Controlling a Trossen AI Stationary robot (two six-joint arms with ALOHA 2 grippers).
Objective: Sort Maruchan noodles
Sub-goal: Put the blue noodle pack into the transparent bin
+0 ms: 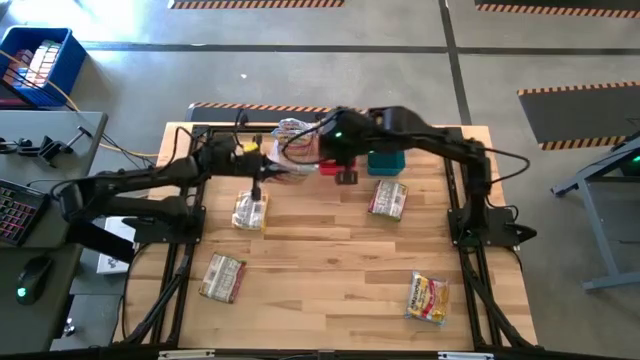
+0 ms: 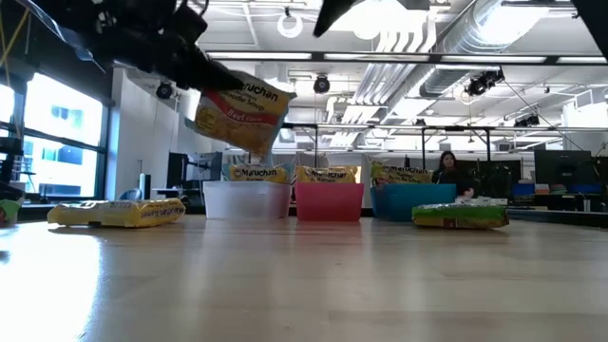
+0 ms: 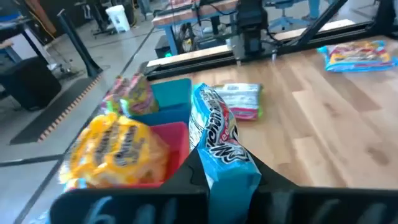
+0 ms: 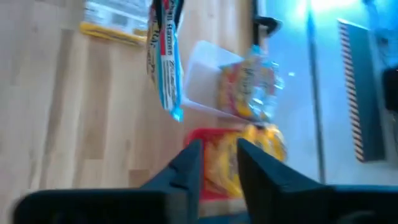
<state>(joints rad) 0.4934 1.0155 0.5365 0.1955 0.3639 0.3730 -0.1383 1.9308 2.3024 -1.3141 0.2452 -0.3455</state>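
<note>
**Landmark: red bin** (image 2: 330, 201). It stands at the far edge of the surface (image 1: 330, 260), in the middle of a row of three. The clear bin (image 2: 247, 201) is just beside it on the left arm's side. The teal bin (image 1: 386, 162) is just beside it on the right arm's side. You can see Maruchan packets standing up in all three bins. Those in the red bin are yellow.

**Item 1: left pincer** (image 1: 257, 183). It is clamped on the held packet (image 2: 242, 114), pinching it by one edge. You will find it lifted clear of the surface, out beyond the clear bin from the red bin. The packet hangs tilted and shows blue and white in the left wrist view.

**Item 2: right pincer** (image 4: 214, 165). It hovers directly over the red bin. Its fingers are parted only narrowly, with nothing between them.

**Item 3: loose packets**, all lying flat on the surface.
- Packet one (image 1: 250, 211) lies near the red bin on the left arm's side, just below the left pincer in the high view.
- Packet two (image 1: 222, 277) lies well apart from the red bin, toward the near left corner.
- Packet three (image 1: 388, 199) lies near the red bin on the right arm's side, just in front of the teal bin.
- Packet four (image 1: 427, 297) is yellow and red and lies farthest from the red bin, toward the near right corner.

**Item 4: background.** A person (image 2: 446, 173) sits in the room well behind the bins.
</note>
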